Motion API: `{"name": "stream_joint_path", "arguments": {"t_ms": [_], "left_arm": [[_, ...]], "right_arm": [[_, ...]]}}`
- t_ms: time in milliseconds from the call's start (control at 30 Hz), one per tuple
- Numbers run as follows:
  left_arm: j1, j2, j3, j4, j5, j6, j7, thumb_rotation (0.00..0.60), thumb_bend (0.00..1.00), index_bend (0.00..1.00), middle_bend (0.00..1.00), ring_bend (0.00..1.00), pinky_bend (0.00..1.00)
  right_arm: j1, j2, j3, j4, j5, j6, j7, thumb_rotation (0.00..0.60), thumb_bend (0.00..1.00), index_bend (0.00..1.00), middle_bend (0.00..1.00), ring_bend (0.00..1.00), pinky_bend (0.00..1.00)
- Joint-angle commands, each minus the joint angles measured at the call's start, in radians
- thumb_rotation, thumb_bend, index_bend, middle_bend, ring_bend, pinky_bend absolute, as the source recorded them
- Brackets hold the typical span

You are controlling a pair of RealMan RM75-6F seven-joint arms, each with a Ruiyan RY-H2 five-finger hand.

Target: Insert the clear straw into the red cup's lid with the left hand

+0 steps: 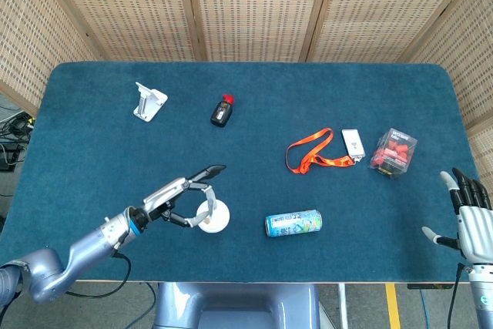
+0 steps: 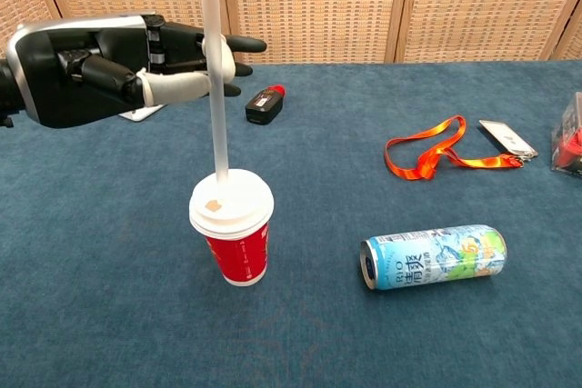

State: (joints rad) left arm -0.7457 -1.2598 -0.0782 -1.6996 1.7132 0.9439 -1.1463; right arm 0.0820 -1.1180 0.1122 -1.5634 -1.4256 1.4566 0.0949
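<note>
Clear straw (image 2: 215,61), upper left: light, slippery, bendable; my left hand (image 2: 100,65) pinches it mid-shaft above the red cup's lid (image 2: 231,203)

- A cup (image 2: 233,247) stands upright near the front edge of the table (image 1: 77,129), left of centre.
- A straw (image 2: 216,88) stands upright with its lower end on the cup's lid (image 2: 232,202).
- The left hand (image 2: 100,65) is to the left of the straw, above the cup, pinching the straw.
- A can (image 2: 432,258) lies on its side to the right of the cup.
- Behind the can lies a lanyard (image 1: 312,156), with a card (image 1: 353,142) at its right end.
- A box (image 1: 393,153) sits right of the card.
- A small bottle (image 1: 222,111) lies behind the cup, toward the back.
- A bracket-like stand (image 1: 149,102) sits left of the bottle.
- The right hand (image 1: 468,217) is at the table's front right corner, fingers spread.
</note>
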Motion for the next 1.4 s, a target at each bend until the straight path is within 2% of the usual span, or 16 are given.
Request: {"name": "stream_joint_path", "arguments": {"t_ms": [33, 1400], "left_arm": [[-0.006, -0.009, 0.013, 0.008, -0.002, 0.009, 0.005, 0.600, 0.45, 0.58, 0.00, 0.00, 0.00], [-0.049, -0.030, 0.095, 0.042, -0.043, 0.054, 0.026, 0.600, 0.45, 0.60, 0.00, 0.00, 0.00]], "right_arm": [[0.000, 0.000, 0.000, 0.000, 0.001, 0.000, 0.000, 0.600, 0.07, 0.04, 0.00, 0.00, 0.00], [0.000, 0.001, -0.001, -0.003, 0.001, -0.001, -0.002, 0.600, 0.07, 0.04, 0.00, 0.00, 0.00]]}}
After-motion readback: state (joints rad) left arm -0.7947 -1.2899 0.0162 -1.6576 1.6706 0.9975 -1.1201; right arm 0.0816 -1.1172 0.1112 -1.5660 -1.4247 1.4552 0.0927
